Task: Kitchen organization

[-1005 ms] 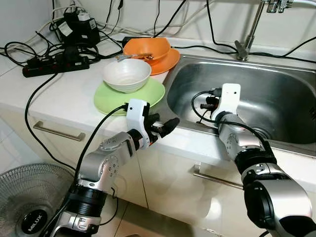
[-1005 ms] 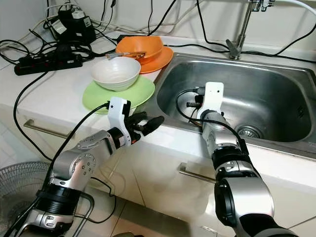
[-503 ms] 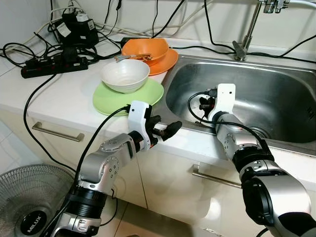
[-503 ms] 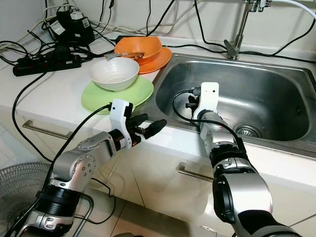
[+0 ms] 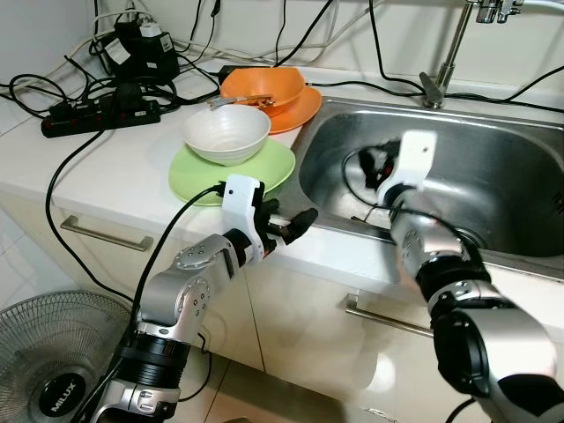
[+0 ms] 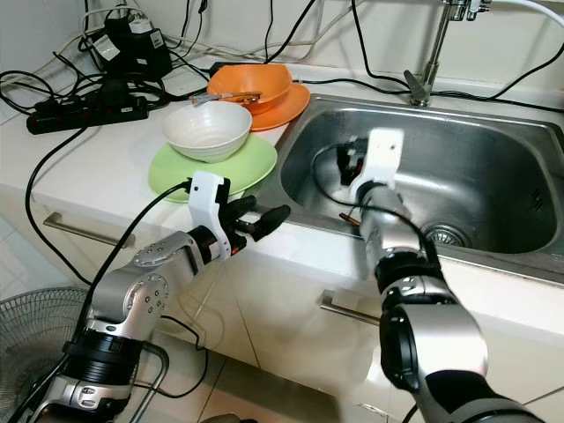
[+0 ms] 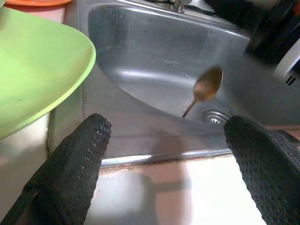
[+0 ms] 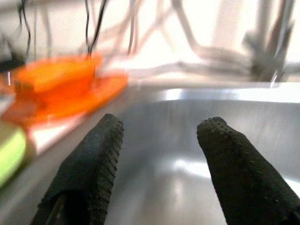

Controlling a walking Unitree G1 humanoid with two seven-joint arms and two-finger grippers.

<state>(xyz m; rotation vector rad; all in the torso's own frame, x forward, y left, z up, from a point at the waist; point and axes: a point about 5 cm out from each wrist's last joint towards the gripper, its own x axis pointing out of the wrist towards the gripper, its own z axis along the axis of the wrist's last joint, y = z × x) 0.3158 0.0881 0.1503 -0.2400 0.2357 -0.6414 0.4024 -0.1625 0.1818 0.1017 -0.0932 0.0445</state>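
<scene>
Steel sink (image 5: pixel 493 189) rim | left gripper (image 5: pixel 286 225) open | right gripper (image 8: pixel 159 168) open inside

The right wrist view is smeared by motion: the orange bowl (image 8: pixel 58 77) and orange plate (image 8: pixel 70 101) are seen only as blurred shapes. The spoon (image 7: pixel 202 91) in the sink (image 7: pixel 140 61) is blurred, its handle end hidden behind the sink's near wall. The fan (image 5: pixel 48 366) is cut off by the picture's edge. The tap (image 5: pixel 458 44) is cropped at the top.
</scene>
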